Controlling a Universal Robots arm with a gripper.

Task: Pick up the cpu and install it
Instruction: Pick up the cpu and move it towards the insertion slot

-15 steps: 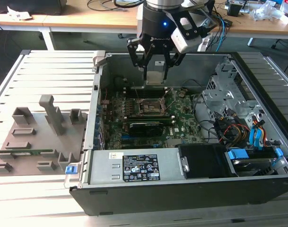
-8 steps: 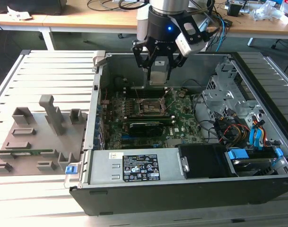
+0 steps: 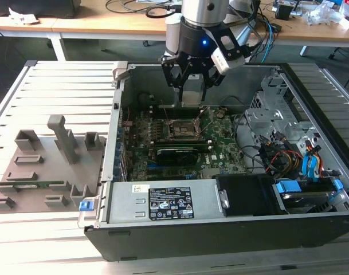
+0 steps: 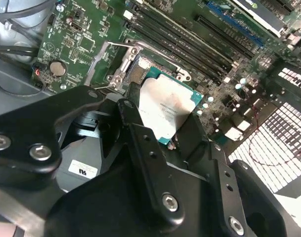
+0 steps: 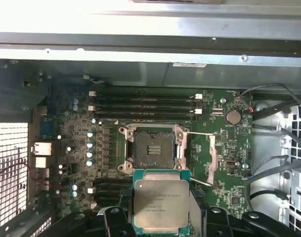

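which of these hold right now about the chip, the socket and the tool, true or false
1. The tool grips the chip. True.
2. The chip sits in the socket. False: the socket is empty, and the chip is in the tool above the board.
3. The computer case is open, with the board exposed. True.
4. The tool is open. False: it is shut on the chip.
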